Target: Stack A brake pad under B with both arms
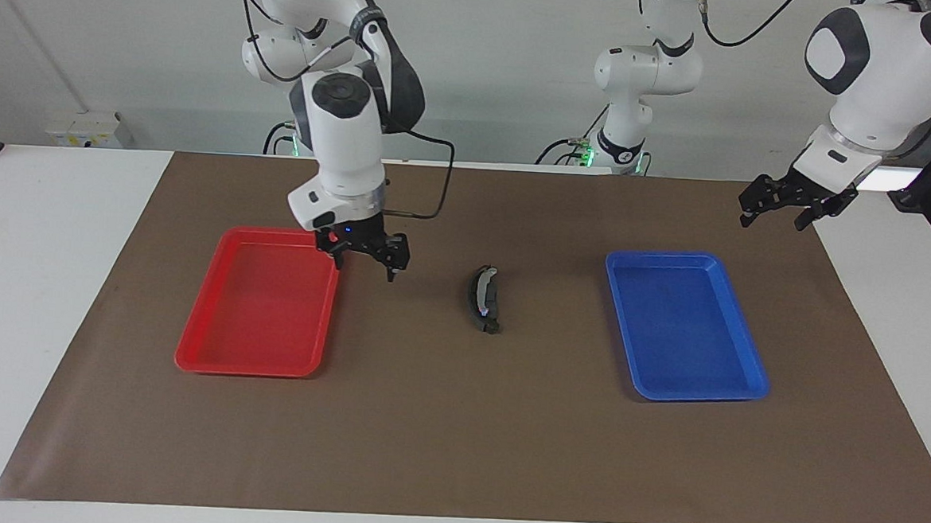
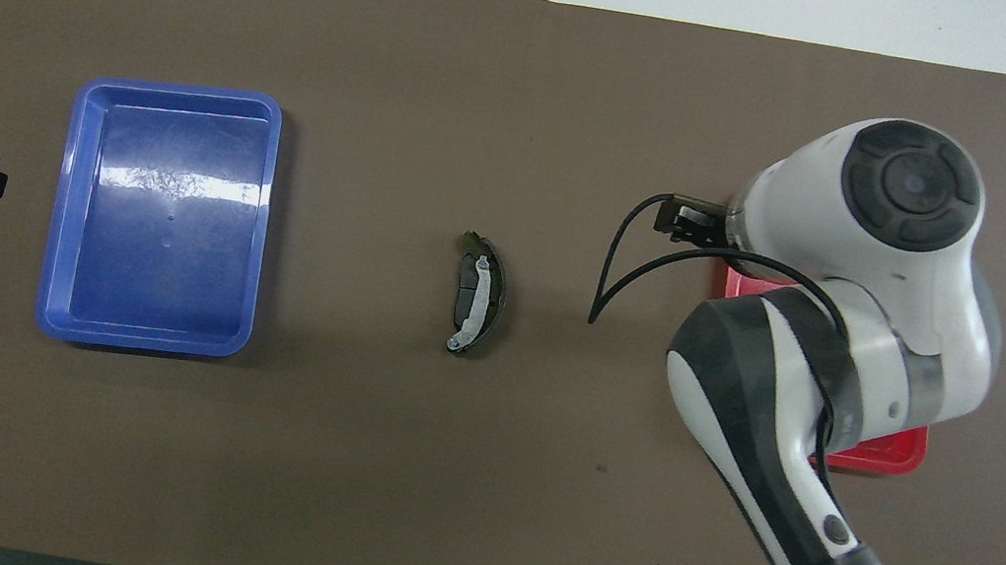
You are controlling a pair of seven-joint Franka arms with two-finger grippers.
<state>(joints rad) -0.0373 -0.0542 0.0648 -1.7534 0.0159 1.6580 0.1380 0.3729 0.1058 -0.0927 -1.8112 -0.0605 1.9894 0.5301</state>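
Two trays, two brake pieces and two hands are on show. The red tray (image 1: 259, 314) lies toward the right arm's end of the surface (image 1: 424, 435), the blue tray (image 1: 685, 325) toward the left arm's end. Both trays hold nothing: only their bare floors show, though in the overhead view the right arm covers most of the red one.

Between the trays, on the brown mat, the two brake pieces lie as one small stack. The A brake pad (image 2: 469, 289), short and dark grey, lies underneath. B (image 2: 482, 304), the long thin crescent with its light silver strip, rests on top of it and runs past it at both ends. The stack lies lengthwise, one end nearer the robots than the other, and neither hand touches it.

The right hand (image 1: 363, 260) hangs over the edge of the red tray that faces the stack, with bare mat between it and the pieces; its fingers are spread and hold nothing. The stack lies to the side of this hand, toward the blue tray.

The left hand (image 1: 779, 210) waits in the air over the mat's edge at the left arm's end, past the blue tray from the stack and well apart from it. Its fingers are spread too, with nothing between them.
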